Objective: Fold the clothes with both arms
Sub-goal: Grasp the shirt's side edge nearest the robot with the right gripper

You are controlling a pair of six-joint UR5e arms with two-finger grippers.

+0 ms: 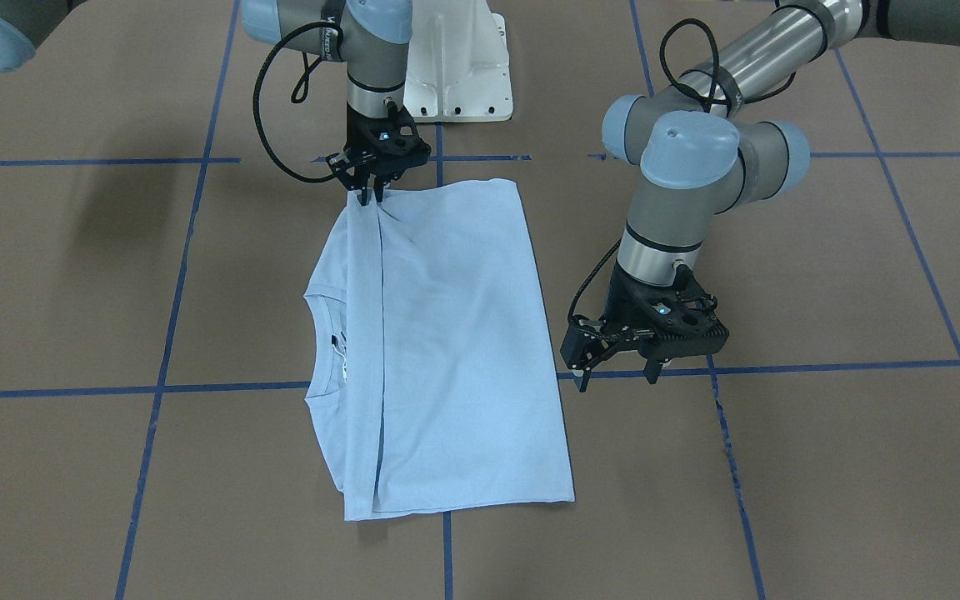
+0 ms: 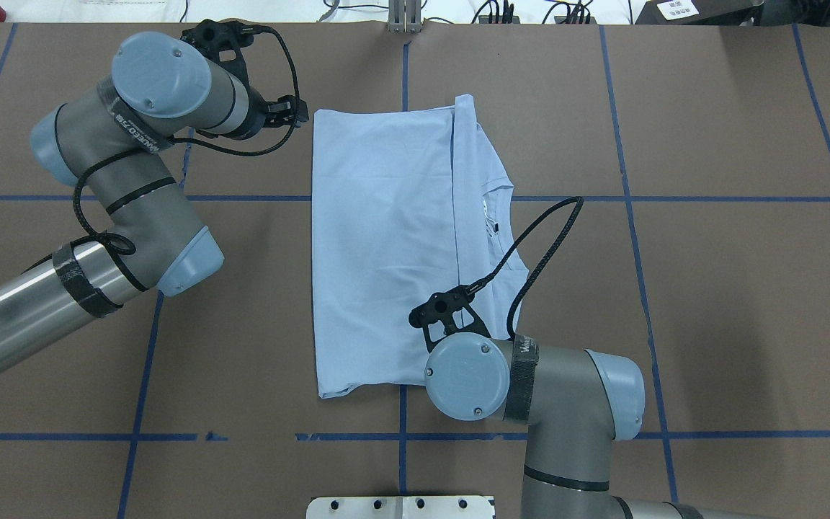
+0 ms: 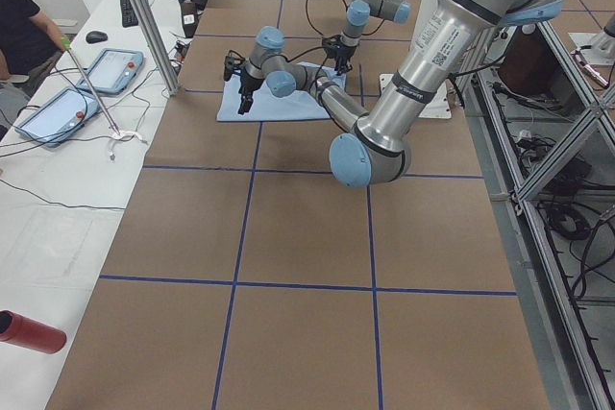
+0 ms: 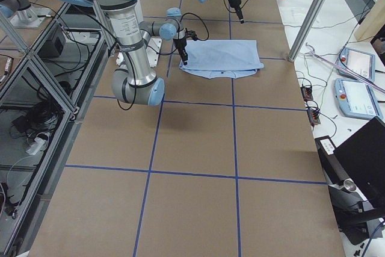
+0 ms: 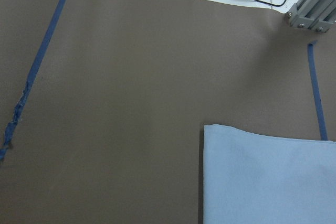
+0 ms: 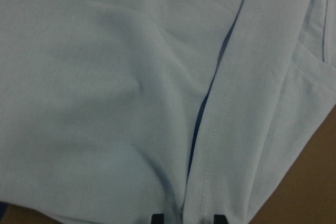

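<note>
Seen from overhead, the left gripper [image 2: 291,112] is partly hidden behind its own wrist, and the right gripper is partly hidden under the right arm's round joint [image 2: 467,375]. The left wrist camera shows only one corner of the T-shirt [image 5: 268,179] and bare table, with no fingers in frame. On the T-shirt, a wide folded-over panel covers most of the cloth. Only a narrow strip with the round neck [image 1: 319,342] shows beside it.

The table [image 1: 822,467] is flat brown board marked into large squares by blue tape [image 1: 230,387]. A white base [image 1: 463,75] stands just beyond the T-shirt's near edge. Far to the T-shirt's other side runs a white bench [image 3: 58,199] with two tablets [image 3: 113,69], where a person [image 3: 19,26] is cut off by the frame.

The T-shirt [image 1: 455,333] lies flat on the table between the two grippers. The left gripper [image 1: 616,375] hovers just beside the T-shirt's long folded edge, its jaws spread wide and holding nothing. The right gripper [image 1: 369,196] points straight down at the T-shirt's corner nearest the base. Its jaws are drawn close, closing on the hem where the folded panel ends, and the cloth puckers around them.
</note>
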